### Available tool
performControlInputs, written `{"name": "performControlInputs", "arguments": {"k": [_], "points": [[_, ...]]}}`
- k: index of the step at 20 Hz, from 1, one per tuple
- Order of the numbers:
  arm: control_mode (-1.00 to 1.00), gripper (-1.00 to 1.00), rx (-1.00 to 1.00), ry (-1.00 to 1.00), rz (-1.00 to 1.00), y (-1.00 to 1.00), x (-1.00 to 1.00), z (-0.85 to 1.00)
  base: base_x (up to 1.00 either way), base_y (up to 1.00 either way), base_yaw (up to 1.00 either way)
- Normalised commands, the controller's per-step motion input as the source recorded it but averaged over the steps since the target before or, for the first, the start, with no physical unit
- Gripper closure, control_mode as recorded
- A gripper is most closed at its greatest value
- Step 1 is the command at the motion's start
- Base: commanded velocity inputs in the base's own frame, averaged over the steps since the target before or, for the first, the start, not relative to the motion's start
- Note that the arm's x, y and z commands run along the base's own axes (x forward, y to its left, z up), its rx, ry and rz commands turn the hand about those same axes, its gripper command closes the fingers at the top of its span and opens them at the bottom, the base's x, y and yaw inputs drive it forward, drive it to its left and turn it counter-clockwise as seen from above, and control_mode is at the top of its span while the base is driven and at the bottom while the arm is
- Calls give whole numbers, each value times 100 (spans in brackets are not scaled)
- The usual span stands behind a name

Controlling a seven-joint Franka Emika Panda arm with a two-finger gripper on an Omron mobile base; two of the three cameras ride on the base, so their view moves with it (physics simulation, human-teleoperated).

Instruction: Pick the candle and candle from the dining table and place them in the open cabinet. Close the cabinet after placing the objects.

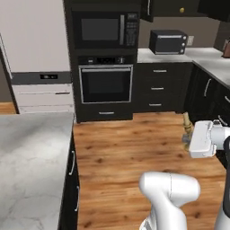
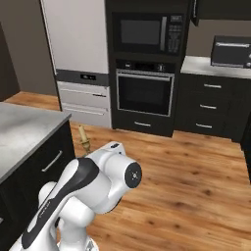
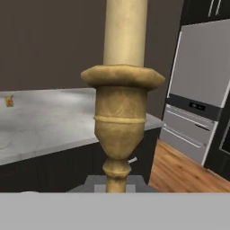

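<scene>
We see the fingers (image 3: 117, 182) closed on the stem of the brass candlestick, holding the candle (image 3: 123, 99) upright in front of the hand camera, its cream taper rising out of the top of that picture. In the left base view the candle (image 1: 187, 128) shows just beyond the white hand, carried in the air above the wooden floor (image 1: 130, 148), clear of any surface. In the right base view it (image 2: 84, 138) pokes up behind the arm's wrist and hand, again over the floor and beside the far right corner of the counter (image 2: 24, 130).

The counter (image 1: 31, 157), a marble top on a black drawer base, lies at the left of the left base view, and the part we see of it there carries nothing. In the hand view the same counter (image 3: 49, 123) stretches behind the candlestick, and a small orange thing (image 3: 9, 101) sits near its far left edge; it is too small for us to name.

Ahead stands a black column with a built-in microwave (image 1: 105, 30) over a wall oven (image 1: 106, 84), with a pale refrigerator (image 1: 38, 58) to its left. To the right, a toaster oven (image 1: 168, 42) sits at the back edge of a grey worktop, above black drawers. Dark upper cabinets (image 1: 173, 6) hang above that; whether a door there is open we cannot tell.
</scene>
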Motion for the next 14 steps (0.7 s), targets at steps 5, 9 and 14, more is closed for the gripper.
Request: {"name": "performControlInputs", "arguments": {"k": [5,9,14], "points": [[100,100,0,0,0,0,0,0,28,0,-11],[100,100,0,0,0,0,0,0,44,0,-7],[100,100,0,0,0,0,0,0,56,0,-4]]}}
